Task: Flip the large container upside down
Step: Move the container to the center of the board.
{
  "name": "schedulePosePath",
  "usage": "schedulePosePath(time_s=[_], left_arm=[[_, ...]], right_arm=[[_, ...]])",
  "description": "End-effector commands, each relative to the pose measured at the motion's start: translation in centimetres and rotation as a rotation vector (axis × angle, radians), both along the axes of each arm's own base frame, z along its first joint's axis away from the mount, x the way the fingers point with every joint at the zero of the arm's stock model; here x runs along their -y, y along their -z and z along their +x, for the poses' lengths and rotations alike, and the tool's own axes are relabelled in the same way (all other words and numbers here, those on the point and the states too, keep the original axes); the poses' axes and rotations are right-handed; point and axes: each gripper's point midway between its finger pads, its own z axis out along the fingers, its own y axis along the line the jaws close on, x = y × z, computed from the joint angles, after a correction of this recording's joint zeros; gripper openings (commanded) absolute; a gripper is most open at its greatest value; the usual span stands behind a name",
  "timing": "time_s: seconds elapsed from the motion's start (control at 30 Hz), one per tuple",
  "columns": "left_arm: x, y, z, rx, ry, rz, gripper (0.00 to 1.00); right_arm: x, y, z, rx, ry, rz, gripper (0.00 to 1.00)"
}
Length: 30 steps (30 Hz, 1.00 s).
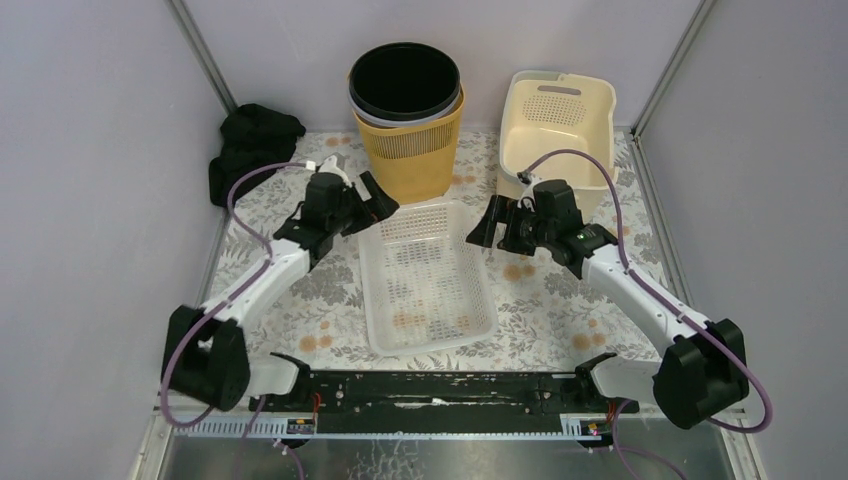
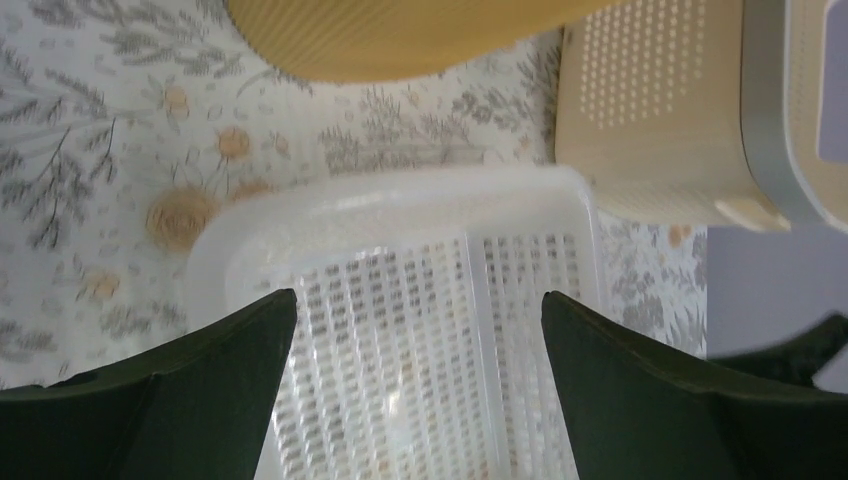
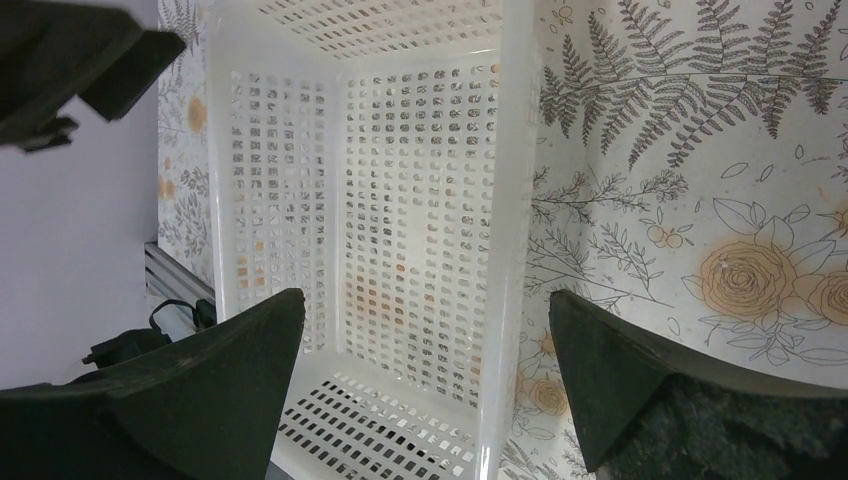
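Now white basket (image 1: 428,275), far end btwn spread L+R jaws.

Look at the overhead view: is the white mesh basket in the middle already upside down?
No: the white mesh basket sits open side up, its rim on top and its perforated floor visible inside.

You had the top camera high above and behind the arm bases (image 1: 210,360), looking down over the whole table (image 1: 560,310). Both wrist cameras sat close over the white mesh basket (image 1: 430,280), left facing its far rim, right its right wall; all three shared it.
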Motion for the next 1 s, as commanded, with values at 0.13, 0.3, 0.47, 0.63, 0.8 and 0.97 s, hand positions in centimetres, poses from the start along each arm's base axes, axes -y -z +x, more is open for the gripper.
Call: schedulePosePath(time_s=[0.13, 0.3, 0.47, 0.63, 0.8, 0.97], left_arm=[[-0.2, -2.6, 11.8, 0.159, -0.177, -0.065, 1.0], [0.1, -1.0, 15.7, 0.148, -0.241, -0.09, 1.0], [-0.1, 0.7, 18.3, 0.13, -0.289, -0.098, 1.0], [-1.3, 0.8, 19.4, 0.137, -0.337, -0.096, 1.0], [-3.3, 1.4, 20.5, 0.132, -0.376, -0.088, 1.0], [-4.5, 1.4, 22.2, 0.13, -0.339, -0.089, 1.0]], right_arm=[[0.5, -1.4, -0.7, 0.062, 0.001, 0.005, 0.99], [0.7, -1.4, -1.3, 0.064, -0.003, 0.002, 0.99], [0.8, -1.2, -1.6, 0.059, -0.01, -0.002, 0.99], [0.8, -0.9, -1.5, 0.055, -0.016, -0.011, 0.99], [0.7, -0.4, -1.5, 0.043, -0.025, -0.018, 0.99], [0.7, -0.5, -1.6, 0.043, -0.029, -0.024, 0.99]])
